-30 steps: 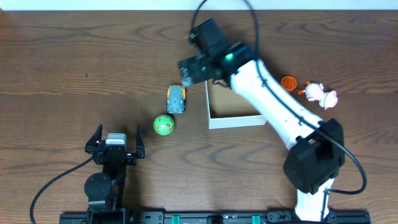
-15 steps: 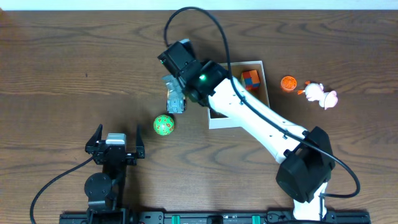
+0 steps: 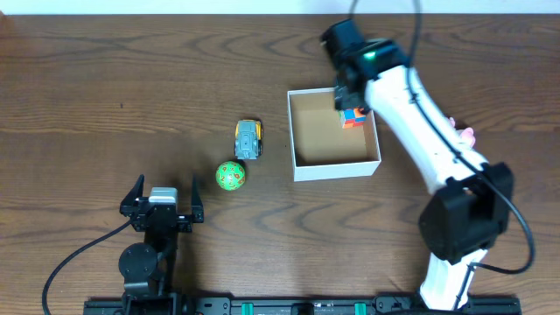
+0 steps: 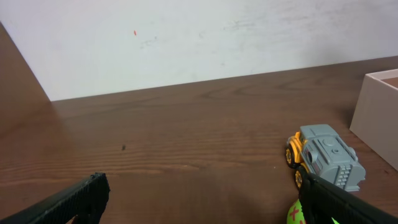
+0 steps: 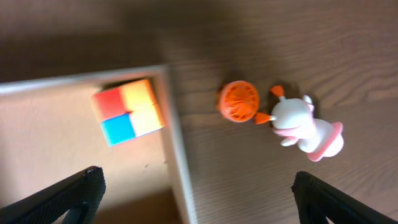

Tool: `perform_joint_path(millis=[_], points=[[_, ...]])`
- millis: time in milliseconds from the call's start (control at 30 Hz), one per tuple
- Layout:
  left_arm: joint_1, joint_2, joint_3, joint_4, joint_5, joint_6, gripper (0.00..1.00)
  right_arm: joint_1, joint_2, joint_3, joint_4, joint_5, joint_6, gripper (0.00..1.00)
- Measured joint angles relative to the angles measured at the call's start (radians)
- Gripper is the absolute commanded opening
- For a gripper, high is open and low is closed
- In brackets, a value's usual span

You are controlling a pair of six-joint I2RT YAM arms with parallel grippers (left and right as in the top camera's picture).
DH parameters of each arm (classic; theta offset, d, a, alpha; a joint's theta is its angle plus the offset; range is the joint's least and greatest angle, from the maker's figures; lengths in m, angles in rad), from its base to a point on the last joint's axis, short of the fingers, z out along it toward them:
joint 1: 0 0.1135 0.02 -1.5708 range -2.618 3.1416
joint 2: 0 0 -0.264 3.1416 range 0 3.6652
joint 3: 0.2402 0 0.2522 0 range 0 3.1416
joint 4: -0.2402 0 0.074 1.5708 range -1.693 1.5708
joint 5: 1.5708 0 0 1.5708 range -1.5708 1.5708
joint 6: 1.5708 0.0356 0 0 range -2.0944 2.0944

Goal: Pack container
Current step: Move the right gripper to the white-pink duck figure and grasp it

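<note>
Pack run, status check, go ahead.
Left gripper open, empty. Right gripper open, empty, over box's right wall. Cube in box; car, ball, pink toy, orange disc outside. Nothing in the way.

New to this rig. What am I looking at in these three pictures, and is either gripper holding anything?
Two robot arms at a wooden table. The overhead picture looks straight down; the other two come from a camera on each wrist, its black fingertips at the bottom corners. The left gripper is open and empty. The right gripper hovers over the far right corner of the container, open, holding nothing. A coloured cube lies inside. Outside: toy truck, green ball, orange disc, pink-white figure.
</note>
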Motion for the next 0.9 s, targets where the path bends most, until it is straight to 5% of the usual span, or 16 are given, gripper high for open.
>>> perform_joint_path(millis=[567,900], points=[[0.000,0.000,0.000,0.000,0.000,0.000,0.98,-0.195,-0.128,-0.005,-0.059,-0.106,-0.411,0.99],[0.000,0.000,0.000,0.000,0.000,0.000,0.98,-0.417,-0.128,-0.072,-0.016,-0.277,-0.494,0.99]])
